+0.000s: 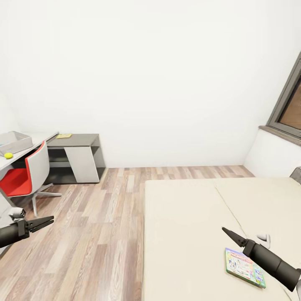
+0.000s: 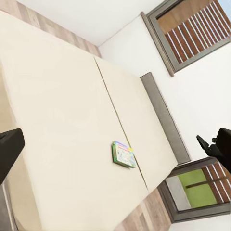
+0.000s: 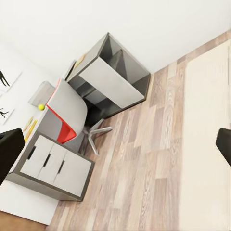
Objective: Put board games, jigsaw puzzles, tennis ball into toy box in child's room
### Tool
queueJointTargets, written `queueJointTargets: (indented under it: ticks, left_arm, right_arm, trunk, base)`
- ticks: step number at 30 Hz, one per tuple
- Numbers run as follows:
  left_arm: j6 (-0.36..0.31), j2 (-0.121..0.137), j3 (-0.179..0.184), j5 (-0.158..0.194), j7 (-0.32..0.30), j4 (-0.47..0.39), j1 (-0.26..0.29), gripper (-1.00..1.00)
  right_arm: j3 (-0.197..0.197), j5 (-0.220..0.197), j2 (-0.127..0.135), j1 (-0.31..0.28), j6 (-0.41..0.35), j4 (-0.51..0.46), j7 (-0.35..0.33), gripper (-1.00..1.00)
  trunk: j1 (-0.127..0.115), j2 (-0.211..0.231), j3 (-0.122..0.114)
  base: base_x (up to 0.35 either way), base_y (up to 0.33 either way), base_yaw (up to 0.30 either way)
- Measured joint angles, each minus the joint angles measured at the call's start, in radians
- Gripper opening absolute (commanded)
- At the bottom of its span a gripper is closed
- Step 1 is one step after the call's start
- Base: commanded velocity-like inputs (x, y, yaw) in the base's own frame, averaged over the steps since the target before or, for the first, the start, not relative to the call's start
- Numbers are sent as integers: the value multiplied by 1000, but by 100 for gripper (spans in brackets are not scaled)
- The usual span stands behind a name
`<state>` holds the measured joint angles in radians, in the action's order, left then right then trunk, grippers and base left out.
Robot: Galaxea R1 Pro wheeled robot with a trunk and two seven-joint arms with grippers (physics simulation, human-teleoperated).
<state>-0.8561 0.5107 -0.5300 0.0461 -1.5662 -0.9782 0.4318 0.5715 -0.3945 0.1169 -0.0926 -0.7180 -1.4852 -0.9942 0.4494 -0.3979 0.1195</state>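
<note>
Head view: board game (image 1: 245, 267) lies just beneath right tool (image 1: 231, 235).

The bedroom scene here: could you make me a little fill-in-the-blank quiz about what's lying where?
1. The green-edged board game lies flat on the ____.
2. The tennis ball sits on the table, right beside the grey ____.
3. The chair pulled up to the table has a ____ seat.
4. The right gripper hovers just above the ____ game.

Missing words: bed; toy box; red; board
</note>
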Motion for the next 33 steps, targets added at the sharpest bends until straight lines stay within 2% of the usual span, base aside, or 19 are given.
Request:
queueJointTargets:
  ticks: [12, 33]
  left_arm:
    - [0, 0, -1, -1, 0, 0, 0, 100]
    - [0, 0, -1, 0, 0, 0, 0, 100]
  right_arm:
    - [0, -1, 0, 0, 0, -3, -1, 100]
    - [0, -1, 0, 0, 0, -4, 0, 100]
  trunk:
    - [0, 0, 0]
    - [0, 0, 0]
  base:
    - [0, -193, 0]
    - [0, -21, 0]
